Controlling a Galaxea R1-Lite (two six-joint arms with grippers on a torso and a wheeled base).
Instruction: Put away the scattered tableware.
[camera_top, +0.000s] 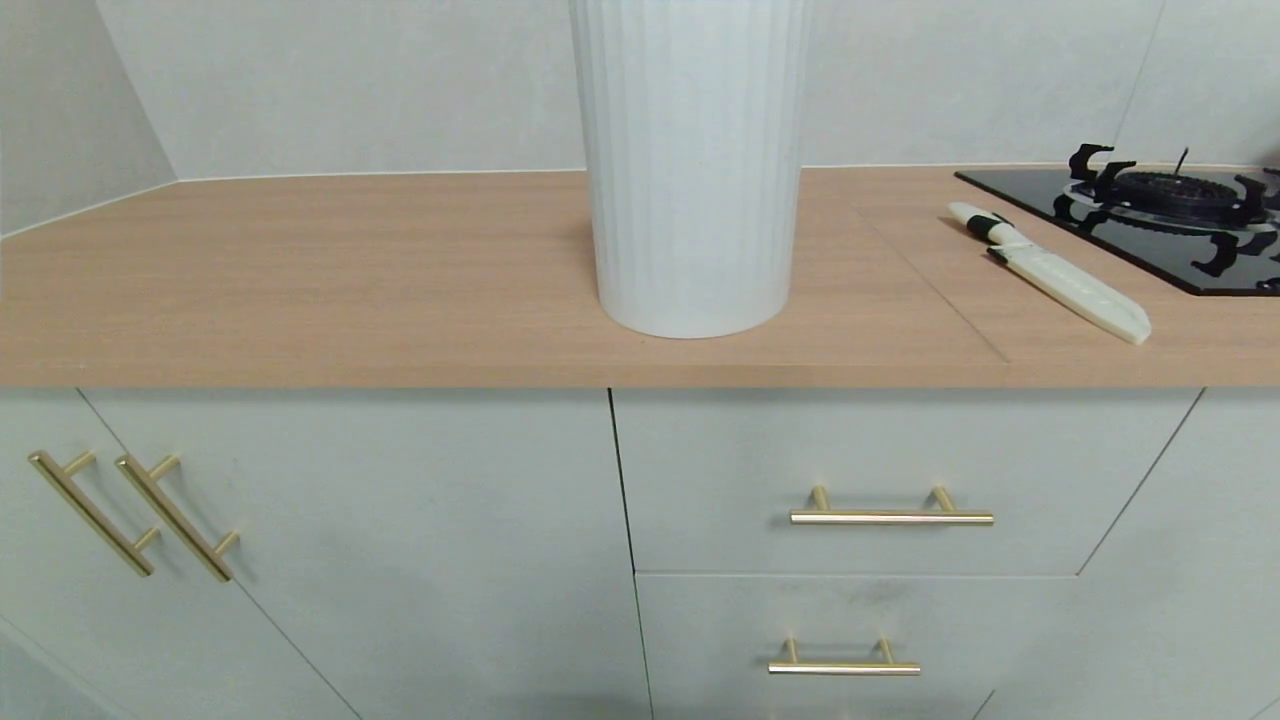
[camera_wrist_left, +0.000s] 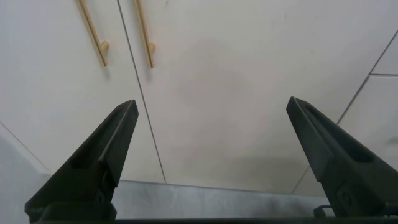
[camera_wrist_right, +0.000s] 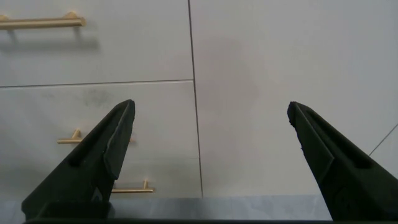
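A white knife with a black band on its handle (camera_top: 1050, 272) lies on the wooden countertop (camera_top: 350, 280) at the right, beside the stove. A tall white ribbed container (camera_top: 690, 160) stands at the counter's middle, near the front edge. My left gripper (camera_wrist_left: 211, 112) is open with nothing between its fingers, low in front of the cabinet doors. My right gripper (camera_wrist_right: 210, 115) is open too and holds nothing, low before the drawer fronts.
A black gas stove (camera_top: 1160, 215) sits at the counter's far right. Below are cabinet doors with two gold handles (camera_top: 135, 515) at the left and two drawers with gold handles (camera_top: 890, 516) at the middle right. Tiled wall lies behind.
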